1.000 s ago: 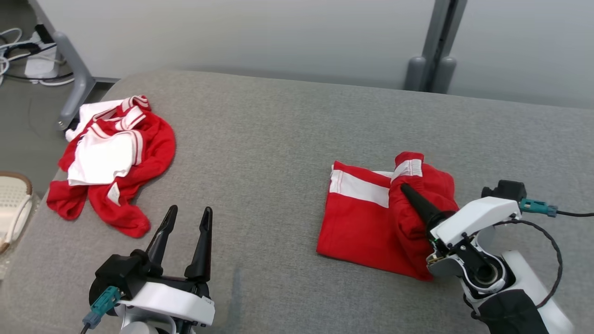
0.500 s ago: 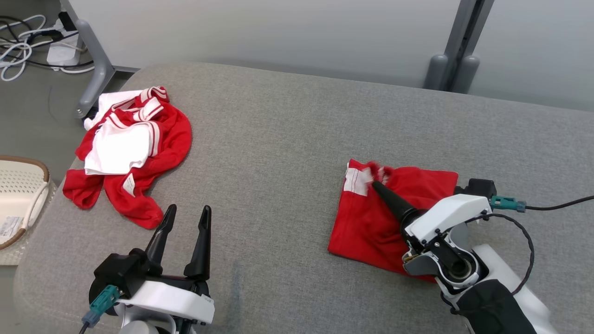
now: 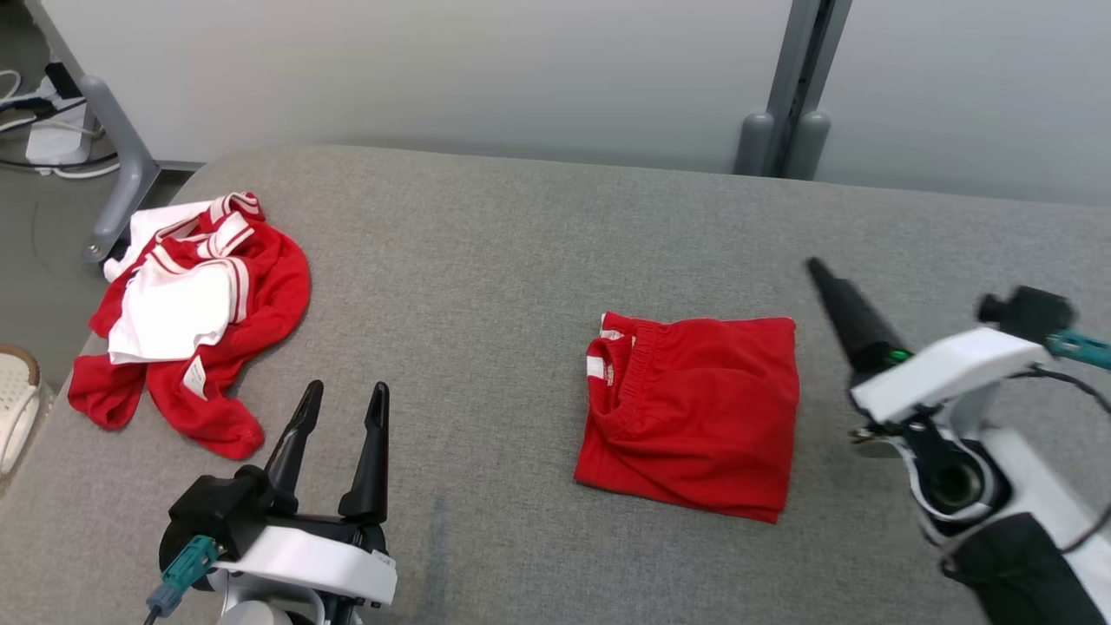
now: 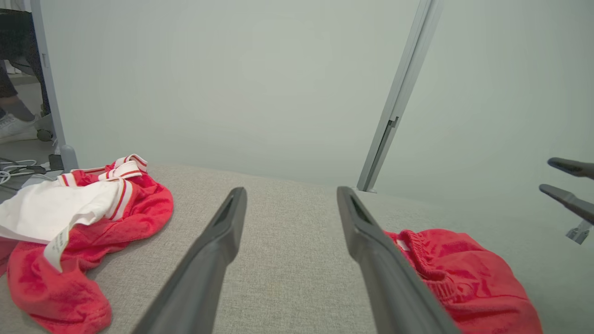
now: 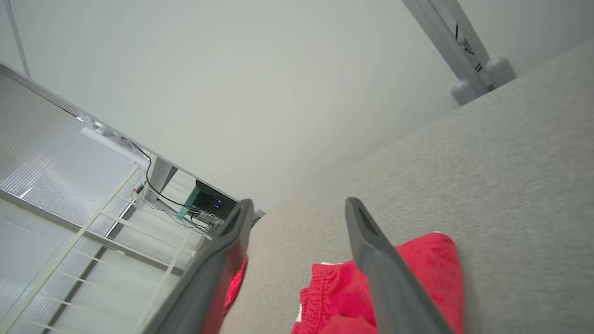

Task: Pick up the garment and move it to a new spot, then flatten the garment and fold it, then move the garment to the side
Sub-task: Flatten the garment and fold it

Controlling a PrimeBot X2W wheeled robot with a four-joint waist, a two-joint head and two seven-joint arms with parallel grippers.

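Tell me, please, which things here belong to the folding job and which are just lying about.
Job: folded red shorts; right gripper, open, clear of them; left gripper, open; grey padded table.
Lying about: crumpled red-and-white garment at the table's left end; white basket; grey upright post.

— How did the left gripper (image 3: 347, 388) sit?

— Low at the near left, its two dark fingers (image 3: 295, 434) pointing toward the far side and spread wide apart. The left wrist (image 3: 304, 569), white, lay level behind them.

— And the right gripper (image 5: 299, 203)?

— Higher, out at the right, its fingers parted as well. From the head it was turned on edge, so one finger (image 3: 852, 317) hid the other, slanting toward the far left. The right wrist (image 3: 950, 369) tilted up, and the dark forearm (image 3: 1015, 564) ran back to the near right corner.
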